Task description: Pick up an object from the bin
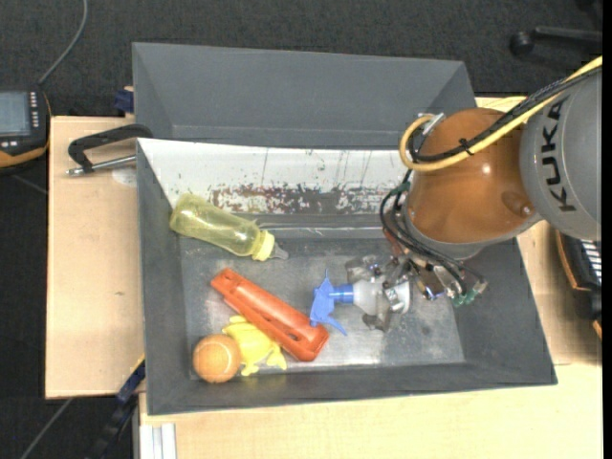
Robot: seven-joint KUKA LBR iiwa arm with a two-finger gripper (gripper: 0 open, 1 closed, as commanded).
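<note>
Pincer (385,299) low over bin (430,338) floor, lower right of frame, open or closed: cannot tell | blue-headed spray bottle right at it, likely the target because nearest | orange tube (271,316), yellow bottle (218,228) lie further left.

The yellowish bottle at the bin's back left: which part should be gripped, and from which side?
Grip the yellowish bottle across the middle of its wide body, coming from above. It lies on its side, apart from the other things, and its narrower cap end would probably slip.
</note>
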